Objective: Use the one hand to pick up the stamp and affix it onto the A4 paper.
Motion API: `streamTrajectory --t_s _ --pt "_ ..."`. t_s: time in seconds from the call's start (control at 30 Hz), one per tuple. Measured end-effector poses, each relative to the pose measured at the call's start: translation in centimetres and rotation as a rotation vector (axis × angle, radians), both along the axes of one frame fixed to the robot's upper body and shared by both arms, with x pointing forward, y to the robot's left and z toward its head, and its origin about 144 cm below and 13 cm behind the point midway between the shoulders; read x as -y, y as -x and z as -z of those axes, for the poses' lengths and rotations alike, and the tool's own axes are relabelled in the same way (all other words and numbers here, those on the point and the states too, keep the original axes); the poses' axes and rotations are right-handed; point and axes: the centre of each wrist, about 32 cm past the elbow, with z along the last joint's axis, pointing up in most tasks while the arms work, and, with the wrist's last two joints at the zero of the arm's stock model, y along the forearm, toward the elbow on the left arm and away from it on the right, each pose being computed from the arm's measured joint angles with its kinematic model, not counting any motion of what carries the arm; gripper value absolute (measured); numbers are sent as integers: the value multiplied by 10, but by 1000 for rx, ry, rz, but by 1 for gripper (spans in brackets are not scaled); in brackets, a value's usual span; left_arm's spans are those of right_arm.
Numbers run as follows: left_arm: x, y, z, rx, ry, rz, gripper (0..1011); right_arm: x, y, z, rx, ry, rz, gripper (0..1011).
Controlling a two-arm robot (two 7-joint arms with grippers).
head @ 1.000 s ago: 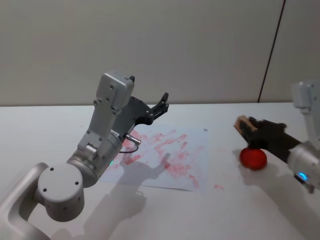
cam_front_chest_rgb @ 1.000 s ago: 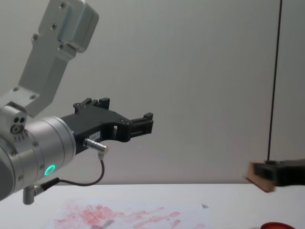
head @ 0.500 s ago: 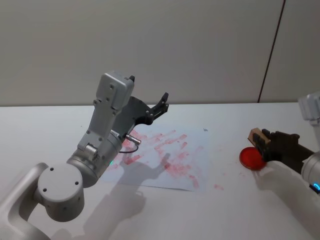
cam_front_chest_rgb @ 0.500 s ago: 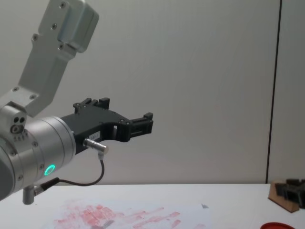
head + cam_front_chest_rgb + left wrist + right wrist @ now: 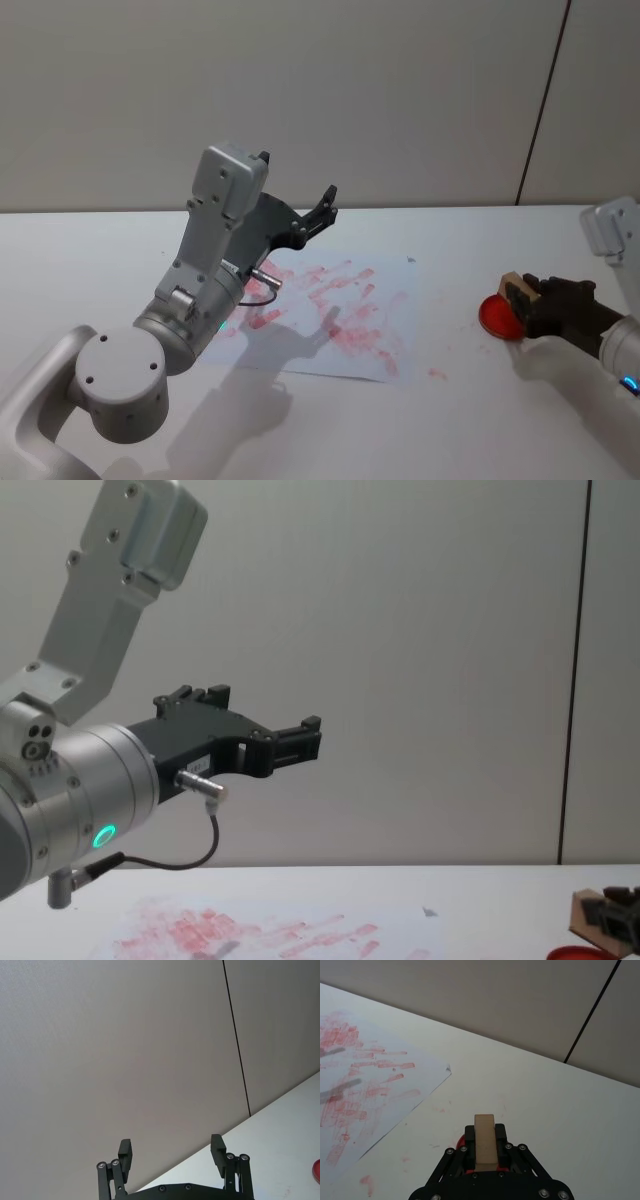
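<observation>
My right gripper (image 5: 524,299) is shut on the stamp (image 5: 517,284), a small tan wooden block, low over the table at the right. In the right wrist view the stamp (image 5: 485,1135) stands upright between the black fingers of the right gripper (image 5: 485,1154). It sits right over the far edge of the round red disc (image 5: 496,315); I cannot tell whether they touch. The A4 paper (image 5: 340,318), white and smeared with red marks, lies at the table's middle. My left gripper (image 5: 322,206) hangs open and raised above the paper's far left part, its fingers (image 5: 125,1152) spread wide.
The big silver left arm (image 5: 205,270) with its green ring rises over the paper's left side. In the chest view the stamp (image 5: 582,912) and red disc (image 5: 580,952) sit at the lower right corner. A few red ink spots (image 5: 437,374) mark the white table (image 5: 470,420).
My right gripper has carried the stamp down and to the right, from above the red disc to low at its edge. The left arm has stayed still.
</observation>
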Motion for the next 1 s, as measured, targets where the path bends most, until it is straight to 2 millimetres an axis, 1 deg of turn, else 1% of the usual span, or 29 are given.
streamTrajectory --t_s 0.7,0.73,0.83,0.87,0.9,0.93,0.97,1.0 --pt "0 0 0 0 0 0 1001 -3 -9 12 -17 55 -9 228" --pt "0 0 0 0 0 0 1001 -3 -10 13 -18 57 -10 274" --pt "0 0 0 0 0 0 1001 -4 -10 14 -18 59 -11 330" --pt "0 0 0 0 0 0 1001 -4 -10 14 -18 60 -11 390" --pt "0 0 0 0 0 0 1001 -4 -10 14 -19 60 -11 403" --pt "0 0 0 0 0 0 1001 -4 -11 14 -19 61 -11 449" --pt "0 0 0 0 0 0 1001 -4 -11 14 -19 61 -11 449" --pt "0 0 0 0 0 0 1001 -4 -11 14 -19 62 -12 511"
